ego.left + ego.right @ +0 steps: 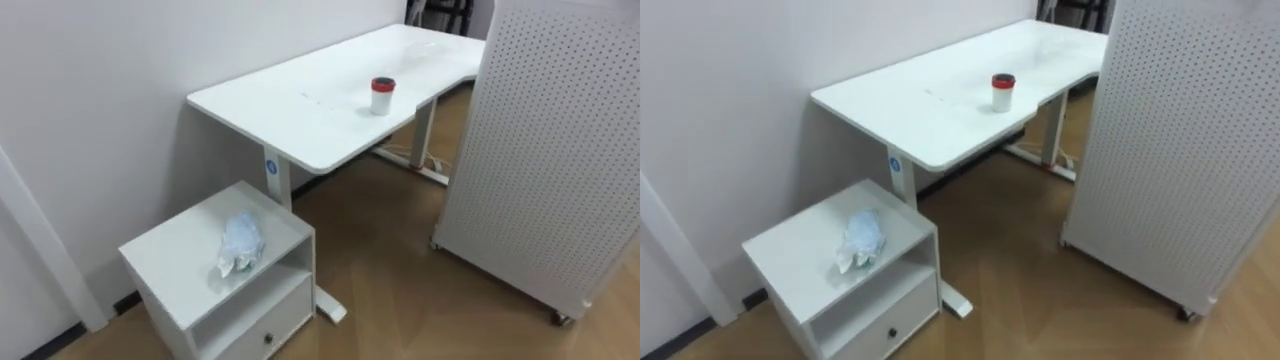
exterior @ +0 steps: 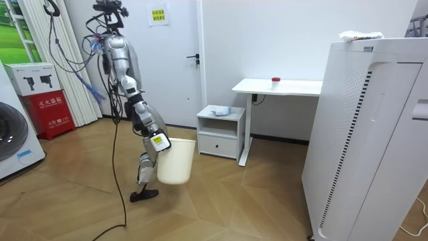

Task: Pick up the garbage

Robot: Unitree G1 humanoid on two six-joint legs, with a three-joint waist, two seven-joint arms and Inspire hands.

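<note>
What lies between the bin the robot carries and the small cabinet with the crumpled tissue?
Only bare wood floor, seen in the room view, separates the bin from the cabinet bearing the tissue.

An office-like room: white desk (image 1: 300, 100), small drawer cabinet (image 1: 175, 262), pegboard partition (image 1: 550, 150), washing machine (image 2: 13, 140)

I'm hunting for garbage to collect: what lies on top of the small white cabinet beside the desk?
A crumpled pale wad lies on the cabinet top. Anything under the wad is covered, and the shut drawer hides its inside.
</note>
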